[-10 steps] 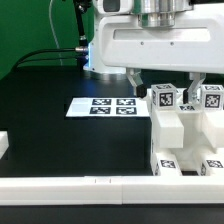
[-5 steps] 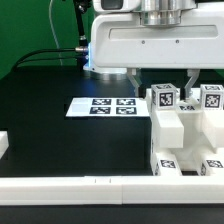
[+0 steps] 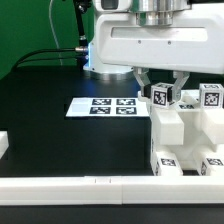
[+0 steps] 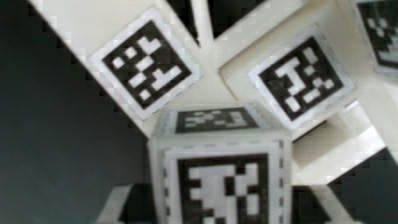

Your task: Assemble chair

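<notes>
The chair (image 3: 186,132) stands at the exterior view's right as a stack of glossy white blocks with tagged posts on top. My gripper (image 3: 160,82) hangs straight over the left tagged post (image 3: 160,97), with a finger on each side of its top. In the wrist view the post (image 4: 217,160) fills the space between my fingers (image 4: 128,200), which press on its sides. A second tagged post (image 3: 211,98) stands just to the exterior view's right. Tagged slabs (image 4: 151,62) show behind the post in the wrist view.
The marker board (image 3: 103,105) lies flat on the black table, to the exterior view's left of the chair. A long white border rail (image 3: 70,183) runs along the front edge. A white end piece (image 3: 3,146) sits at the far left. Black cables trail at the back.
My fingers have drawn inward from a wide spread and now clamp the left tagged post. The hand has stayed over the same spot.
</notes>
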Robot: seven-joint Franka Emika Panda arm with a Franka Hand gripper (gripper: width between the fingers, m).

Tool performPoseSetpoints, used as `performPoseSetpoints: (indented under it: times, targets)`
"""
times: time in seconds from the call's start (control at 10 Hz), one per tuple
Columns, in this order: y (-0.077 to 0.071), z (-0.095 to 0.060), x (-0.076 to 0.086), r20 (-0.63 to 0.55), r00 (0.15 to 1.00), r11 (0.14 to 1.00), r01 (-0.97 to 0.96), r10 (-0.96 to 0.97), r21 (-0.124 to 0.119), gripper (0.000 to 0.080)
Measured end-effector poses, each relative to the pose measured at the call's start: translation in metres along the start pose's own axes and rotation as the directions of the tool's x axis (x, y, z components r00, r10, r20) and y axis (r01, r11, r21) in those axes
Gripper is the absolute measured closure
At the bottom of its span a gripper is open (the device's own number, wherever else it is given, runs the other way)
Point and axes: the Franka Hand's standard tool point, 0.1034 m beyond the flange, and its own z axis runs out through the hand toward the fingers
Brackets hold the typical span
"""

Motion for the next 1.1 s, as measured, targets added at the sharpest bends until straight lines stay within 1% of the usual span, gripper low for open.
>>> performPoseSetpoints:
  times: [0.1,0.2,0.3,0.4,0.5,0.6,0.7,0.8,0.9,1.0,1.1]
  targets:
    - [0.001,0.000,0.003,0.001,0.990,0.990,-0.138,0.138,0.001,0.0516]
    - [0.005,0.000,0.003,0.013,0.960,0.960,-0.281,0.281,-0.005,0.0516]
    - [0.006,0.002,0.002,0.016,0.904,0.904,-0.426,0.427,-0.012,0.0516]
    - [0.005,0.002,0.001,0.027,0.822,0.822,-0.570,0.570,-0.009,0.0515]
    - [0.007,0.002,0.000,0.041,0.732,0.733,-0.680,0.680,-0.011,0.0515]
    - [0.009,0.003,0.000,0.045,0.690,0.692,-0.722,0.722,-0.011,0.0515]
    - [0.008,0.002,-0.001,0.043,0.680,0.681,-0.732,0.732,-0.008,0.0515]
    - [0.009,0.003,-0.001,0.042,0.685,0.686,-0.728,0.728,-0.009,0.0423]
    - [0.008,0.003,-0.002,0.037,0.710,0.711,-0.703,0.703,-0.010,0.0423]
    - [0.004,0.003,-0.008,0.019,0.810,0.811,-0.585,0.585,-0.015,0.0250]
    - [0.000,0.004,-0.012,0.018,0.862,0.862,-0.507,0.507,-0.015,0.0250]
